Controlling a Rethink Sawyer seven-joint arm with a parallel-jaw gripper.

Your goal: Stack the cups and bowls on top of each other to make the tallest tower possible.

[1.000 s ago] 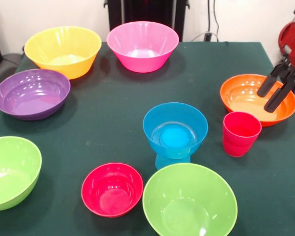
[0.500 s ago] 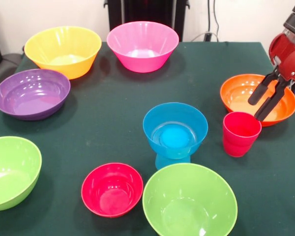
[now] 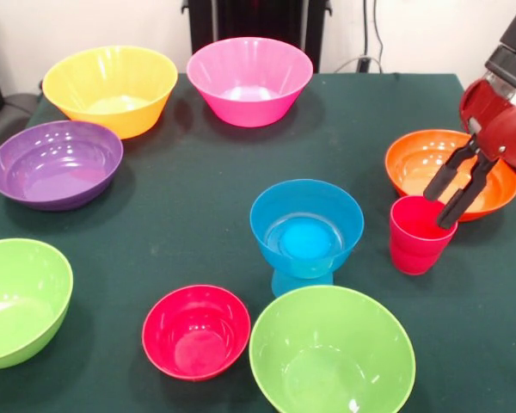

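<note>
The red-pink cup (image 3: 421, 234) stands upright on the green table right of centre. My gripper (image 3: 439, 209) hangs open over the cup's far rim, with one finger (image 3: 441, 179) in front of the orange bowl (image 3: 417, 168) and the other above the cup's mouth. It holds nothing. The tower at mid-table is a small blue bowl (image 3: 306, 225) resting on a light blue cup (image 3: 297, 280), of which only the bottom shows. A small red bowl (image 3: 196, 331) sits near the front.
One lime green bowl (image 3: 331, 353) stands at the front, just below the tower, and another (image 3: 17, 301) at the front left. The purple bowl (image 3: 56, 163), yellow-orange bowl (image 3: 112, 86) and pink bowl (image 3: 249, 79) line the left and far sides.
My gripper has moved left and down from over the orange bowl's right side to the red-pink cup's rim. No cup or bowl has shifted.
</note>
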